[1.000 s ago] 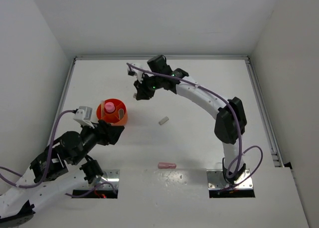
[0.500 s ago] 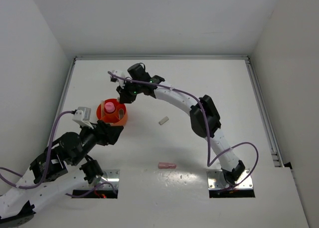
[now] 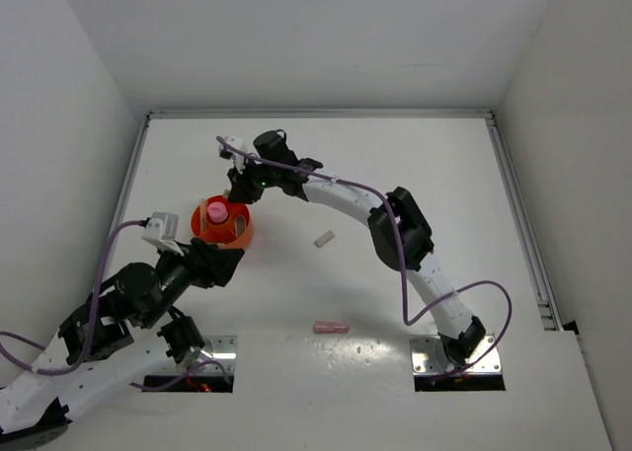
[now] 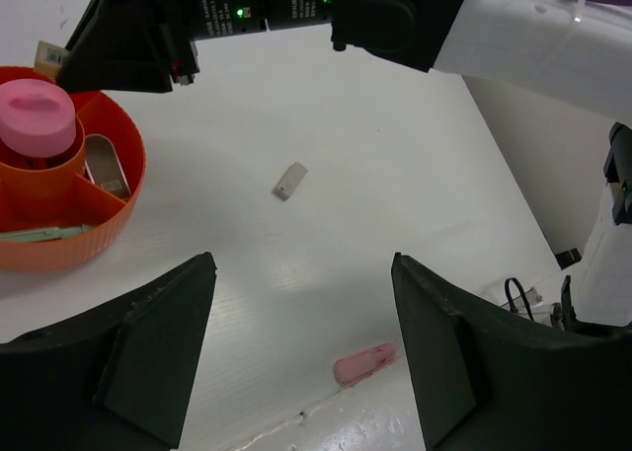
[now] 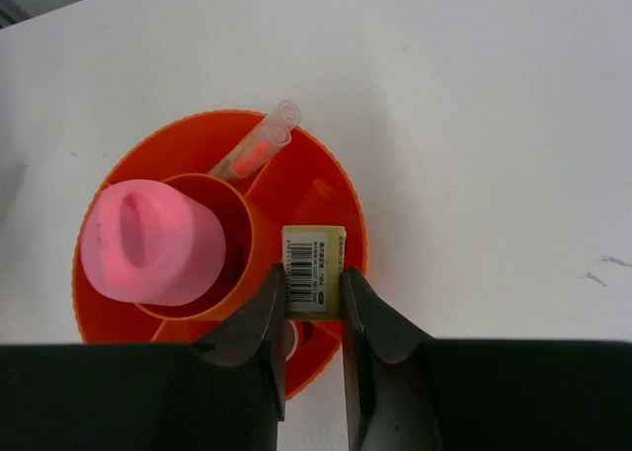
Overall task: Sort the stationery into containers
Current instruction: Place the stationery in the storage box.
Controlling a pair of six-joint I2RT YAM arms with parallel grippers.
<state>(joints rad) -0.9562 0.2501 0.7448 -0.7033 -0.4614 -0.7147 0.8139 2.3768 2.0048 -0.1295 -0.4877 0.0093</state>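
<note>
The round orange tub (image 3: 238, 233) with inner dividers stands left of the table's middle; it also shows in the left wrist view (image 4: 123, 189) and the right wrist view (image 5: 336, 189). A pink-capped tube (image 5: 148, 242) stands in its centre cup and a thin pink stick (image 5: 259, 145) lies in an outer section. My right gripper (image 5: 312, 295) is shut on a small beige block with a barcode label (image 5: 314, 269), held just above the tub's outer section. My left gripper (image 4: 301, 352) is open and empty. A small beige block (image 3: 323, 240) and a pink bar (image 3: 331, 327) lie on the table.
White walls enclose the table on the left, back and right. The right arm (image 3: 395, 219) stretches across the table's middle to the tub. A metal rail (image 3: 523, 224) runs along the right edge. Mounting plates (image 3: 456, 360) sit at the near edge.
My right gripper has swung left from the back middle with the beige block and now hangs over the tub. The left arm has barely moved.
</note>
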